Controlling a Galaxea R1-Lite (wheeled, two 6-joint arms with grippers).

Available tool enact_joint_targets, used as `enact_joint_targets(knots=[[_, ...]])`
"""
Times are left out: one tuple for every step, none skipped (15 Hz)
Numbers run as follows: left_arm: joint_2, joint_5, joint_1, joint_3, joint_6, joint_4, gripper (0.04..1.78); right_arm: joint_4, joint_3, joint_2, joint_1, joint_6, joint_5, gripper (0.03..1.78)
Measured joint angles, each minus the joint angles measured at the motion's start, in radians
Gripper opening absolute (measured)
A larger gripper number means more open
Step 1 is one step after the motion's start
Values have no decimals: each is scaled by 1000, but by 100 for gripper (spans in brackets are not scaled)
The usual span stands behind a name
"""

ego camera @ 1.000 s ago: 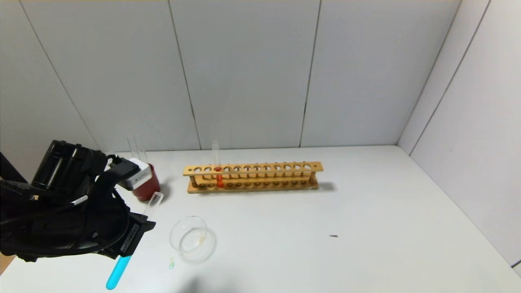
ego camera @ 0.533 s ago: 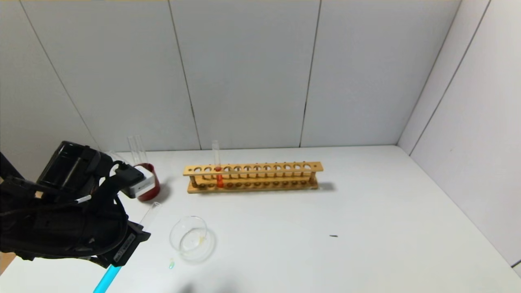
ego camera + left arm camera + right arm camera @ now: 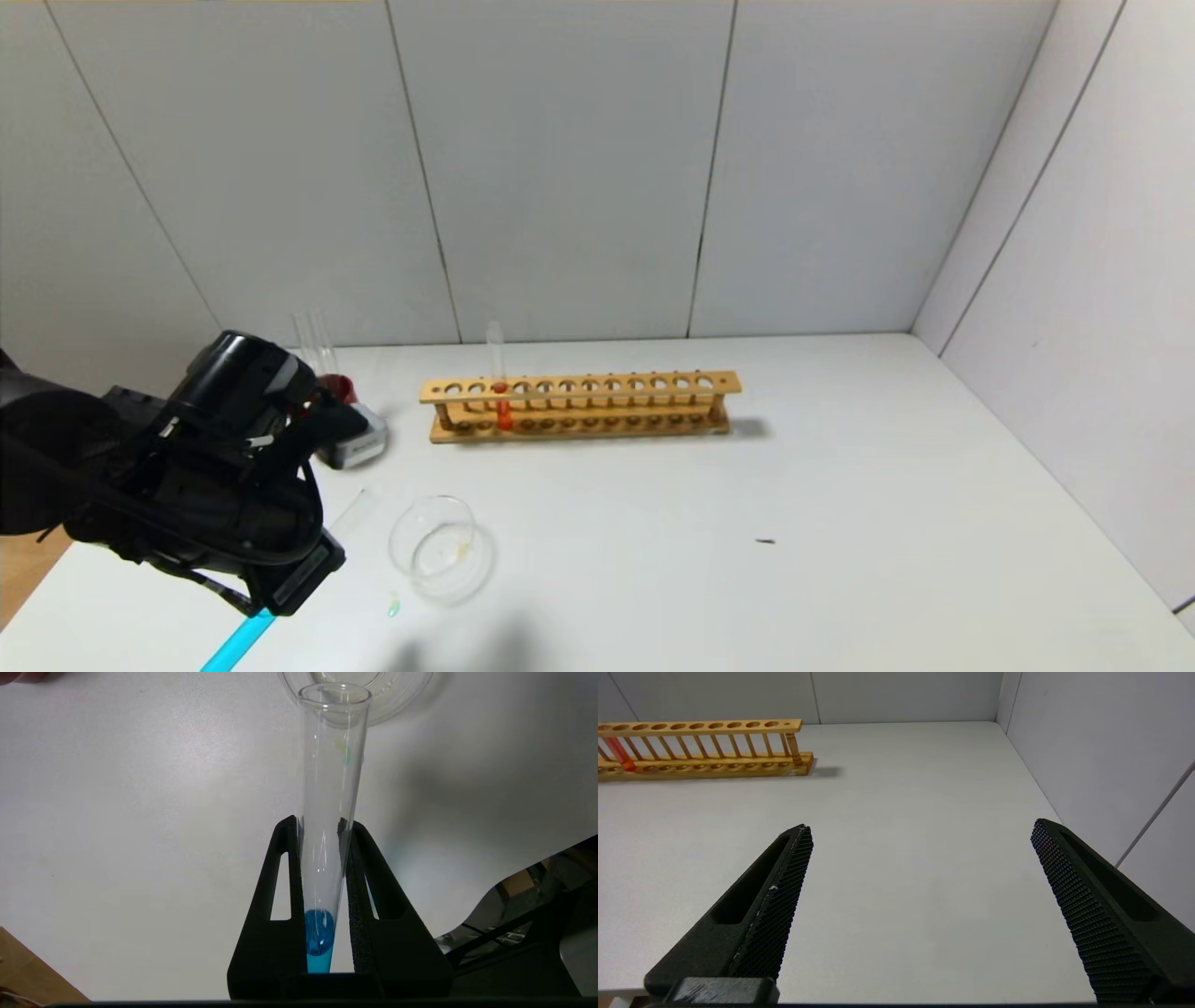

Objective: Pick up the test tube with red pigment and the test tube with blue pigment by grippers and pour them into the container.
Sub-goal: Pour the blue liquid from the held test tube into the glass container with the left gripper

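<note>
**Now tilted: the blue tube leans toward the glass dish**

Low in the left of the head view, the black left gripper [image 3: 297,577] is clamped on the slim clear glass test tube with blue pigment [image 3: 238,644]; the tube lies slanted, its teal-filled end at the bottom edge of the frame, its open mouth up and to the right, near the small round shallow clear glass container [image 3: 439,546] but short of its rim; in the left wrist view the two black fingers [image 3: 280,891] press the tube [image 3: 327,812] from both sides, the blue liquid pooled at the closed end, the dish [image 3: 402,686] beyond the mouth; the test tube with red pigment [image 3: 502,403] stands upright in the long wooden rack [image 3: 597,401] at mid-frame, near the rack's left end; a dark red cup [image 3: 338,385] holding colourless tubes sits behind the left arm; the right gripper [image 3: 920,868], seen only in its own wrist view, hangs spread wide over the white table [image 3: 747,523], holding nothing.
</note>
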Motion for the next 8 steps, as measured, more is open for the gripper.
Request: enact_joint_targets(knots=[[18, 0, 0, -19, 0, 21, 30, 0, 0, 0, 0, 0, 0, 171], [37, 1, 0, -43, 1, 56, 30, 0, 0, 0, 0, 0, 0, 171], [55, 2, -2, -64, 0, 93, 30, 0, 0, 0, 0, 0, 0, 171], [73, 2, -4, -85, 0, 124, 30, 0, 0, 0, 0, 0, 0, 171], [93, 2, -5, -103, 0, 147, 30, 0, 0, 0, 0, 0, 0, 171], [109, 5, -5, -118, 0, 160, 30, 0, 0, 0, 0, 0, 0, 171], [124, 11, -6, -134, 0, 181, 30, 0, 0, 0, 0, 0, 0, 171], [140, 23, -9, -156, 0, 216, 30, 0, 0, 0, 0, 0, 0, 171]])
